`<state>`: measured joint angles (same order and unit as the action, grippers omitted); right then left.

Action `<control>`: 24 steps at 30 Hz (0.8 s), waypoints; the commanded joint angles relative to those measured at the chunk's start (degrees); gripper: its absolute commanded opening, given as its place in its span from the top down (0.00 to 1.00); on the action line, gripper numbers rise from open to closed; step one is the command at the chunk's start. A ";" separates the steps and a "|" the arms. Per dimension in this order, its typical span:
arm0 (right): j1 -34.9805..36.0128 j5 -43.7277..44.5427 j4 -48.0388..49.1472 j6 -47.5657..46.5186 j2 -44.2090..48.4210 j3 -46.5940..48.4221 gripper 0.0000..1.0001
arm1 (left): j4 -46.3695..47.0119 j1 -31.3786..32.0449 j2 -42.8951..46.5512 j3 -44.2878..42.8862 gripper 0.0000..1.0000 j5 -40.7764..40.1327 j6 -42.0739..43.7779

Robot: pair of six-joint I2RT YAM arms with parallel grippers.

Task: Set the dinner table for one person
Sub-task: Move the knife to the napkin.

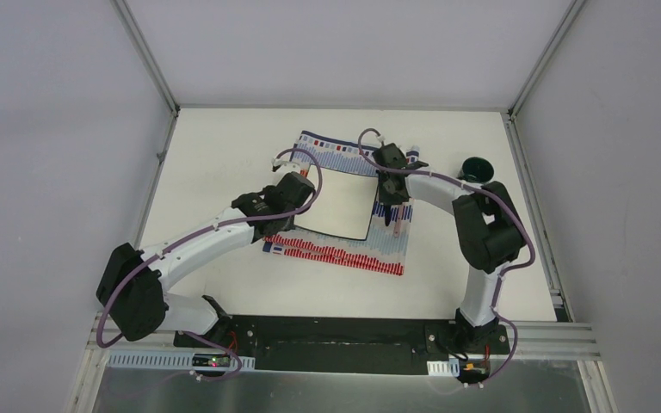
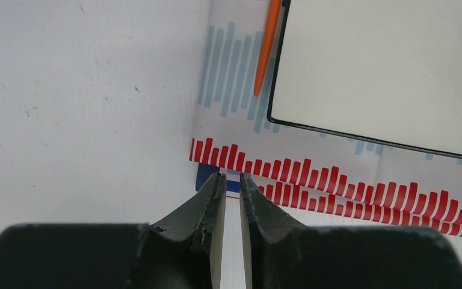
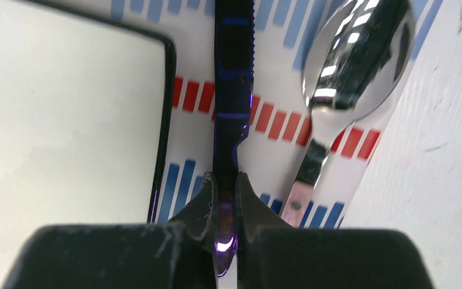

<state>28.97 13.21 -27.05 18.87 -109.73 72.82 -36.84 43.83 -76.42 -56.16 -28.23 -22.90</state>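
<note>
While the right gripper (image 3: 224,179) pinches the knife (image 3: 233,72), lower it flat and parallel between plate (image 3: 66,108) and spoon (image 3: 355,54), then release gently.

A striped cloth (image 1: 344,251) carries a white square plate (image 1: 344,202). From the plate, an orange stick (image 2: 267,48) is at ten o'clock, a purple knife (image 3: 233,90) and a spoon (image 3: 355,54) are at three, and a dark cup (image 1: 477,167) is at two.

Left arm (image 1: 198,245) and right arm (image 1: 435,182) show white links, black joints, purple cables.
</note>
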 commanded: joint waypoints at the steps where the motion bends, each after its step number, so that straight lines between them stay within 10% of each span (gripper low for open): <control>1: 3.60 -3.09 -10.77 3.68 0.86 -6.56 1.00 | 0.49 0.06 3.27 1.02 0.84 0.37 0.13; 13: 6.40 -2.97 -9.79 6.16 2.26 -9.80 1.00 | -0.08 0.11 4.54 1.07 0.84 0.39 0.39; 20: 7.48 2.02 -12.68 5.72 6.21 -6.49 0.63 | -1.99 0.07 4.79 0.22 0.80 -4.71 0.48; 24: 7.68 5.14 -14.82 4.97 11.19 -2.95 0.58 | -2.00 0.11 4.60 -1.16 0.77 -4.12 0.33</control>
<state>35.42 16.93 -32.91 23.97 -103.92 66.98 -38.54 43.81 -73.36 -55.35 -30.39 -22.90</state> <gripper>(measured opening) 0.405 0.220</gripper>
